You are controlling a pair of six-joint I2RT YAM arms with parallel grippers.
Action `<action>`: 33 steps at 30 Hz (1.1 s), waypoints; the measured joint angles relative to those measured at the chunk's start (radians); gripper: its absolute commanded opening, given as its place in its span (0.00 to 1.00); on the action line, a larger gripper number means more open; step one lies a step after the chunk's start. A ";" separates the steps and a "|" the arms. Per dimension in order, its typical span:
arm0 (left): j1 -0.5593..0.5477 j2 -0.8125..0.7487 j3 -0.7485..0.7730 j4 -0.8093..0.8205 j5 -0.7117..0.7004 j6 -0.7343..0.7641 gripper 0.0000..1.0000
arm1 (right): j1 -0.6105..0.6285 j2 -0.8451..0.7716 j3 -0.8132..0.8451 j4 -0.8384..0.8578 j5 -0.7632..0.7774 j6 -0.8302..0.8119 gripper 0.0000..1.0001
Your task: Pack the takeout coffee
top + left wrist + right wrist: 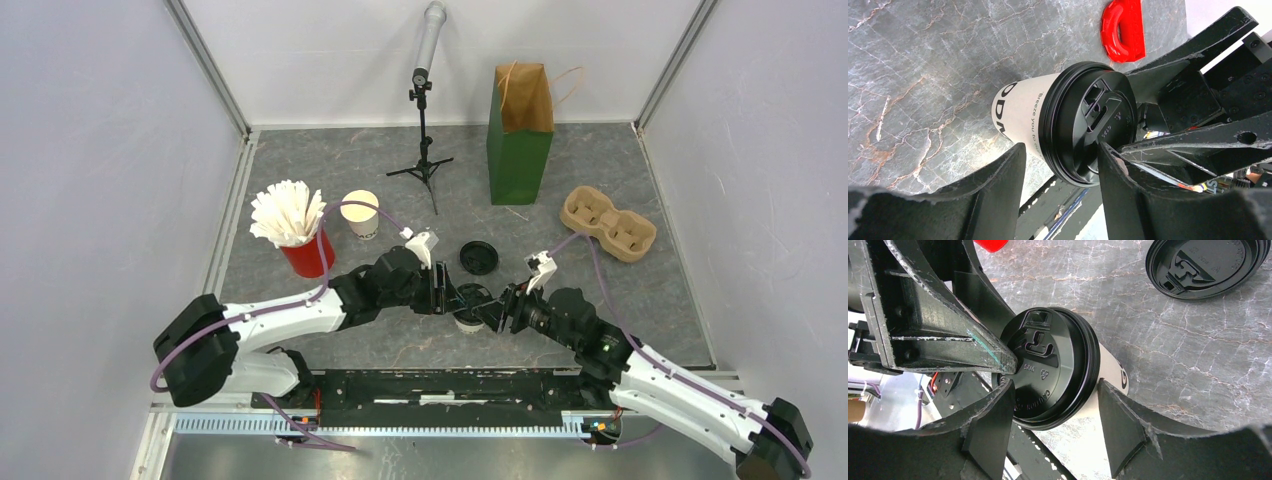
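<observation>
The takeout coffee (467, 320), a cream paper cup (1020, 107) under a round black lid (1088, 120), stands upright near the table's front centre. Both arms meet over it. My left gripper (1060, 160) comes in from the left (450, 298). Its jaws stand apart either side of the cup's top, one finger by the paper wall, the other over the lid's rim. My right gripper (1055, 400) comes in from the right (497, 308) and straddles the same lid (1048, 365) the same way. Neither visibly clamps it.
A loose black lid (479, 257) lies just behind the cup. An open paper cup (360, 213) and a red cup of white sticks (305, 255) stand to the left. Further back are a tall green paper bag (520, 150), a brown cup carrier (608, 222) and a small tripod (425, 130).
</observation>
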 measured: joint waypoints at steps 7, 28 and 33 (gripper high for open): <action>0.000 0.010 -0.032 0.068 0.001 -0.011 0.59 | -0.001 -0.042 -0.096 0.132 0.009 0.012 0.60; -0.003 0.019 -0.162 0.290 -0.026 -0.108 0.53 | -0.008 -0.051 -0.151 0.228 0.016 0.048 0.50; -0.024 -0.014 -0.171 0.288 -0.059 -0.134 0.53 | -0.008 -0.063 -0.156 0.232 0.014 0.035 0.54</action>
